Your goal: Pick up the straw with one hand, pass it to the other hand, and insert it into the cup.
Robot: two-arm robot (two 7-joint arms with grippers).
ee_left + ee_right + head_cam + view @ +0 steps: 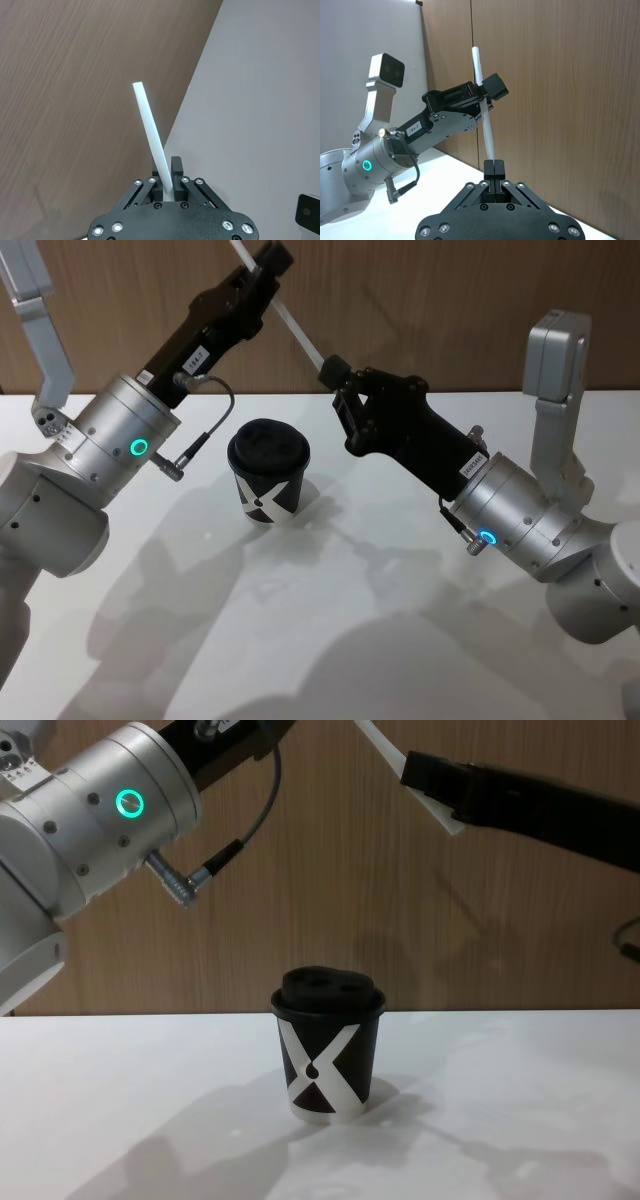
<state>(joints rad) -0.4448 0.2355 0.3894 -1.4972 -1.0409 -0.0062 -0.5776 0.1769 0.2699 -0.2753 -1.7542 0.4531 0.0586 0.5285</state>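
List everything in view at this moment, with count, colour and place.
straw: one, white, tilted in the air above the table, held by the right tool.
cup: one, black with a white X pattern and a black lid, standing on the table between the arms.
table: one, white, under the cup.
wall: one, brown wood, behind the table.
cable: one, black, at the left wrist.
left tool: one, black, raised, closing around the straw's upper part.
right tool: one, black, raised, shut on the straw's lower part.
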